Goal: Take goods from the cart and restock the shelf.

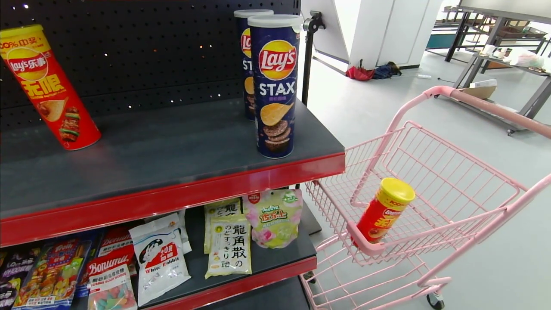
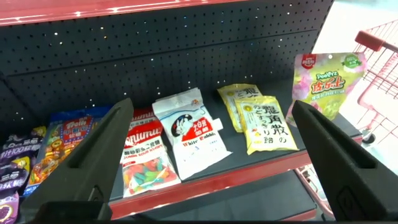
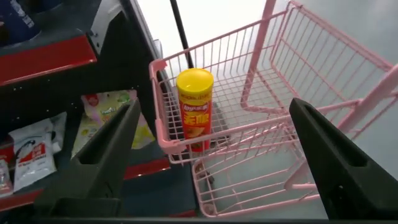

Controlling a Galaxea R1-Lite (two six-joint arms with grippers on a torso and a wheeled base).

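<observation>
Can (image 3: pixel 194 112), near-upright in the cart (image 3: pixel 163 140) corner — straight ahead of the right claw (image 3: pixel 214 107), spread wide. Left claw (image 2: pixel 212 104), also wide, faces the lower shelf (image 2: pixel 249 163).

The cart (image 1: pixel 486 106) was glossy pink-coated metal wire. The chip can (image 1: pixel 381 217) at four o'clock had a smooth yellow plastic lid (image 1: pixel 395 189). The shelf (image 1: pixel 163 146) looked matt grey, its snack bags (image 1: pixel 159 258) shiny.
</observation>
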